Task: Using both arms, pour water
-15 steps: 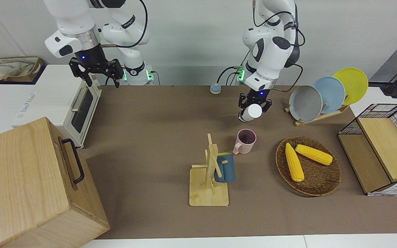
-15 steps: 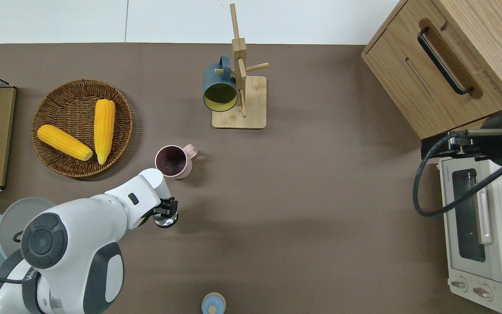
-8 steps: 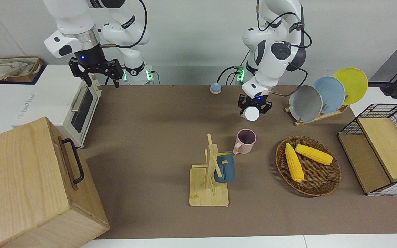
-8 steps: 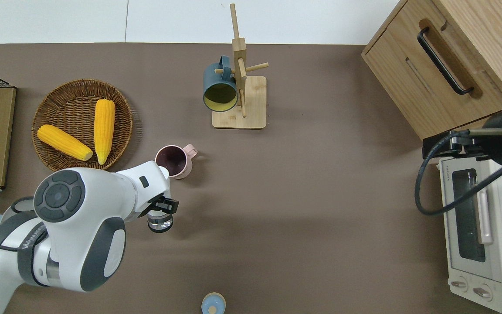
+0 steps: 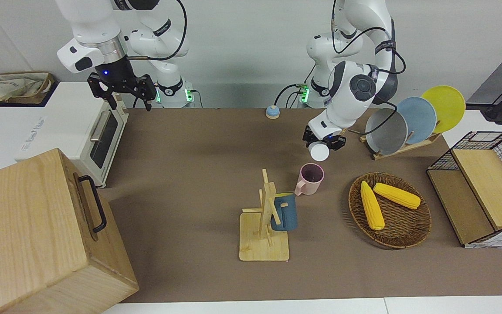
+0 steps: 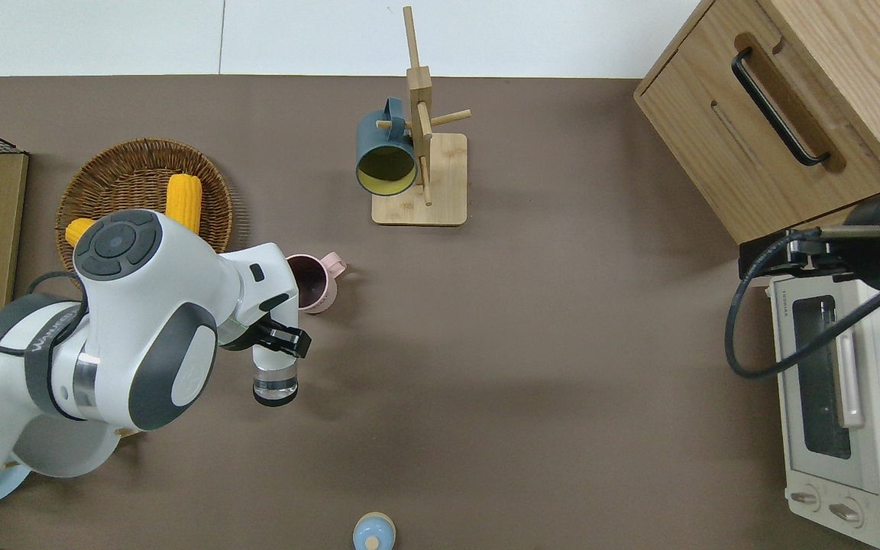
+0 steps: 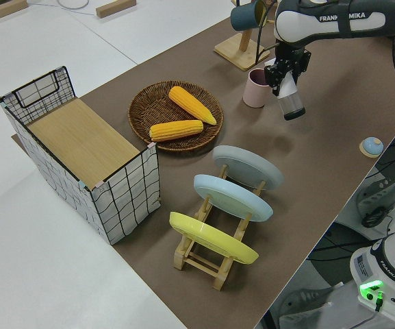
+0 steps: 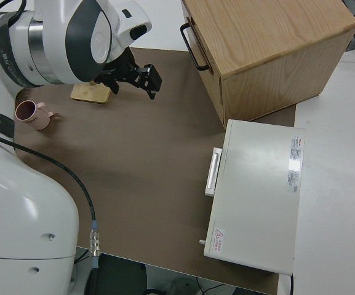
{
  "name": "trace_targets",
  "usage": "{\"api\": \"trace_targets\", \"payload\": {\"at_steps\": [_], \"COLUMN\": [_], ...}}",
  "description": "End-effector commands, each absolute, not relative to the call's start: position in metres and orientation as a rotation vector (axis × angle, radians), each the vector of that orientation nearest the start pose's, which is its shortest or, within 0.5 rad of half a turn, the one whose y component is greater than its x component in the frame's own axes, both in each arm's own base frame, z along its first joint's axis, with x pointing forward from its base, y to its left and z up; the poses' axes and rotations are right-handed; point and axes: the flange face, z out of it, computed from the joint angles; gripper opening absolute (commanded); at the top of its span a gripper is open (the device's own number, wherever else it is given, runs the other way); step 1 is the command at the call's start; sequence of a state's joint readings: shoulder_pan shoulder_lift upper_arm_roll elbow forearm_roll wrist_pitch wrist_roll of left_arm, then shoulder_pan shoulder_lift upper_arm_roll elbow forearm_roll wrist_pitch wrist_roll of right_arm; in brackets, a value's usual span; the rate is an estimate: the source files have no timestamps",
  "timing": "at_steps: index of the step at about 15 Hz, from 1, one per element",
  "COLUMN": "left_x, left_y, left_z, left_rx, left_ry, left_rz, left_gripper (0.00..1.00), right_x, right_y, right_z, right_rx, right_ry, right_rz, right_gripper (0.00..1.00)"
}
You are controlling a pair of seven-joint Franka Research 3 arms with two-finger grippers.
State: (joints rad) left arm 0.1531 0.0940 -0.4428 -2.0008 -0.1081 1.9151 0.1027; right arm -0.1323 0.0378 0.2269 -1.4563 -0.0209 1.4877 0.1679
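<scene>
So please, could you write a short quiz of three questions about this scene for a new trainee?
1. True or false: the left gripper holds the white bottle tilted.
2. What lies in the wicker basket?
A. corn cobs
B. plates
C. mugs
3. Fill in: the blue mug hangs on the wooden ____.

Key: 1 true. 2 A, the corn cobs. 3 mug rack.

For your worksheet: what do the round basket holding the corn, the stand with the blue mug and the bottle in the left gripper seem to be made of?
Basket: woven wicker or rattan, brown, with visible weave. Stand: pale, matte, unpainted wood, perhaps bamboo. Bottle in the left gripper: white, glossy plastic or glass; the overhead view shows an opaque body with a shiny grey band and a black end.
</scene>
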Motion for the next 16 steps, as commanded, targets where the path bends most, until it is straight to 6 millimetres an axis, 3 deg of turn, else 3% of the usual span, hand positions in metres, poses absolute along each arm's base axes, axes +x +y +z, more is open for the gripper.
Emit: {"api": "trace_targets", "payload": {"at_steps": [1, 9, 16], "left_x": [0.541, 0.538, 0.551], "left_y": [-0.170, -0.168, -0.166], "left_z": [0.407, 0.406, 0.426], "left_rx": [-3.185, -3.170, -3.155], "left_ry": [0.577, 0.586, 0.600], "left_rz": [0.395, 0.470, 0.583], "left_gripper": [0.00, 0.00, 0.00], "right_x": [0.555, 0.555, 0.555], "right_y": [0.047, 0.047, 0.047], "right_z": [0.651, 0.652, 0.651], "right_rx": [-3.137, -3.137, -3.138], "right_ry": [0.111, 0.111, 0.112], "right_rz": [0.006, 0.004, 0.006], "right_gripper": [0.994, 0.994, 0.994]}}
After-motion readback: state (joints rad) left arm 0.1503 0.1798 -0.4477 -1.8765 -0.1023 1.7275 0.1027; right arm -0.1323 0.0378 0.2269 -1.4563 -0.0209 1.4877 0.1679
